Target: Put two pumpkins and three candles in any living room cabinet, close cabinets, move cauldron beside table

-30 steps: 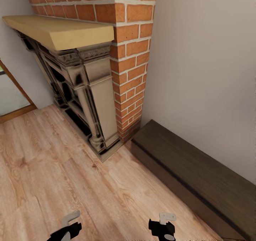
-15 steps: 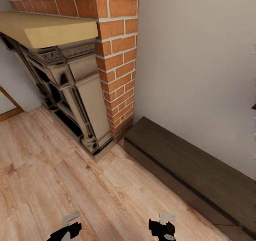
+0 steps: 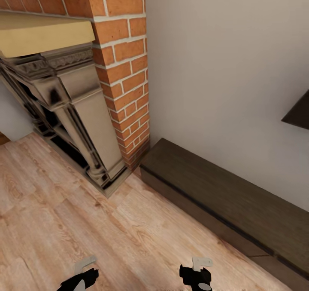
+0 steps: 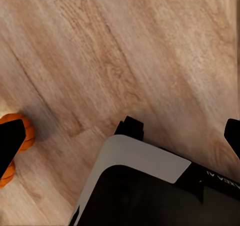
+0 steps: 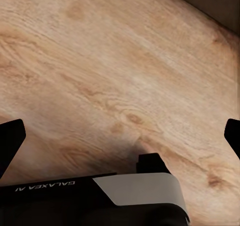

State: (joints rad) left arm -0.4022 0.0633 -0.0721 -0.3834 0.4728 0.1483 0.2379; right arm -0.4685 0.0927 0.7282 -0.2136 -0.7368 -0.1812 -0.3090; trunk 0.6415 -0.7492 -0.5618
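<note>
1. Looking down, the head view shows one cabinet (image 3: 223, 196) along the wall beside the brick fireplace (image 3: 124, 80), panels shut.
2. Two pumpkins lie on the wood floor (image 4: 125, 60) in the left wrist view, partly hidden behind a fingertip.
3. Left gripper (image 4: 120, 136) and right gripper (image 5: 120, 136) both gape wide, empty.

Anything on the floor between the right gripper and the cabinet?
Nothing: in the head view, bare wooden floor runs from the right gripper up to the cabinet front. The right wrist view shows plain floorboards too.
</note>
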